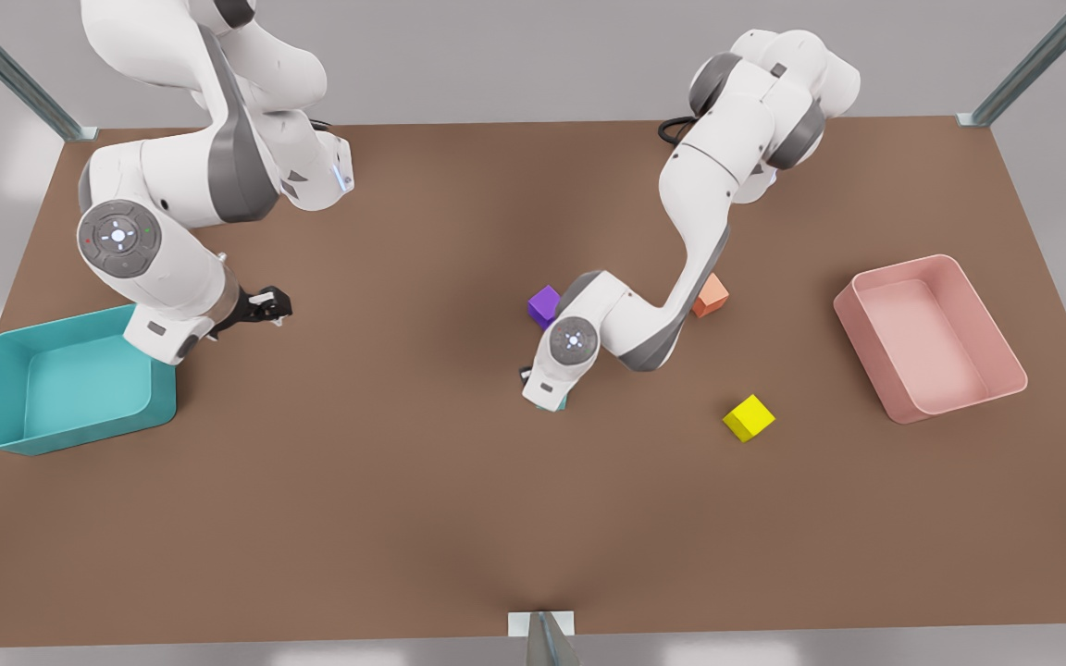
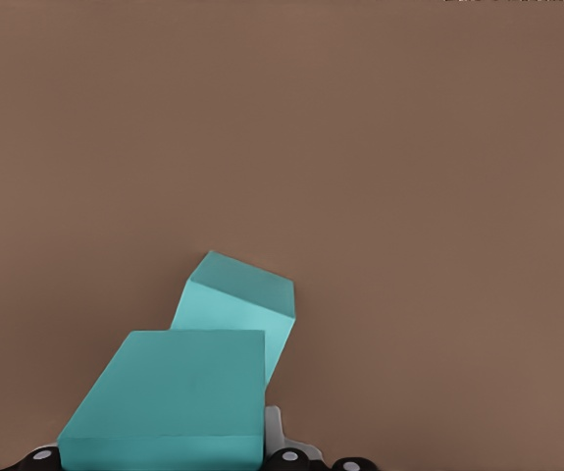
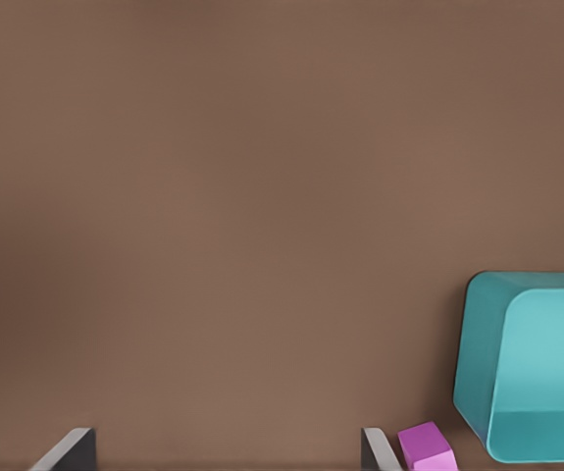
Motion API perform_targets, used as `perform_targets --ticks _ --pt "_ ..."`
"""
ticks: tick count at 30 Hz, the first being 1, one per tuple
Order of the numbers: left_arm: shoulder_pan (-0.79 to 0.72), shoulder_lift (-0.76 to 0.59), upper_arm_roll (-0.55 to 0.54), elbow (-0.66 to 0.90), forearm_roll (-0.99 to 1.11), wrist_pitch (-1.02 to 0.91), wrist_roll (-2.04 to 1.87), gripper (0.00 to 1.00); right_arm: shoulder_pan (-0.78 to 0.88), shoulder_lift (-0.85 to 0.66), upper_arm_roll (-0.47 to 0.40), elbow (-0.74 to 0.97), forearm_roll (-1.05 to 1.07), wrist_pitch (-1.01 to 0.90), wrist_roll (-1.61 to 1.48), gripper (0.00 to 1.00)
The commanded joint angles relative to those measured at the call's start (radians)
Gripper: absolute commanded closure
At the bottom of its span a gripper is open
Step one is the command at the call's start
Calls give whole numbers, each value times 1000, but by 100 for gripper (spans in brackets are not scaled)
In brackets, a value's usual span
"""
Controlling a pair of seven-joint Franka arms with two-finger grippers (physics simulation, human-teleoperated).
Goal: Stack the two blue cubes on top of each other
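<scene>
Near the table's middle, the left claw pinches one blue cube, with the second blue cube lower down on the table just beyond, turned askew. Farther back, at the front view's left, the right claw waits spread and empty beside the teal bin.

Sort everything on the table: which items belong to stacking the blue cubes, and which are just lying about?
Job: held blue cube, second blue cube.
Lying about: purple cube, orange cube, yellow cube, magenta cube, teal bin, pink bin.
</scene>
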Motion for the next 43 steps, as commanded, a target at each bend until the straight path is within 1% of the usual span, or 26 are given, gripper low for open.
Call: perform_targets --ticks 1,4,6,7,8,22,29,30,31,32,33,34,35,36,37,38,43 --pt "1 4 0 3 -5 23 -67 42 0 -1 0 0 -1 -1 8 0" --pt "1 10 0 3 -5 23 -67 41 0 -1 0 0 -1 -1 8 0" --pt "1 14 0 3 -5 23 -67 32 0 1 0 2 -1 -1 10 0" --pt "1 17 -2 3 -5 25 -67 3 1 1 0 0 -1 -1 10 0" --pt "1 17 -2 3 -6 25 -69 0 0 1 0 0 -1 -1 10 0" --pt "16 -2 -3 29 -5 -20 -74 0 9 4 0 2 -10 1 21 0" --pt "32 -6 0 113 -6 -129 -70 0 9 4 0 2 -11 1 22 0" --pt "52 -31 0 155 -5 -216 -66 0 9 4 0 2 -11 1 22 0" --pt "128 -116 0 172 3 -381 45 0 9 4 0 2 -11 1 22 0" --pt "218 -213 -2 170 53 -518 226 0 9 4 0 3 -10 1 22 0" --pt "346 -304 -3 170 61 -619 423 0 9 4 0 3 -11 1 22 0" --pt "435 -370 -2 170 121 -721 651 0 10 4 0 3 -13 1 22 0" --pt "499 -416 -2 161 140 -781 790 0 10 4 0 3 -16 2 31 0" --pt "562 -580 1 -83 144 -657 956 0 12 4 0 3 -16 1 31 0" --pt "552 -606 53 -79 137 -725 957 0 12 4 0 2 -16 1 33 0" --pt "547 -600 57 -45 129 -768 957 0 12 4 0 2 -16 1 34 0" --pt "538 -602 57 -45 121 -772 959 0 12 4 0 2 -16 1 34 0"
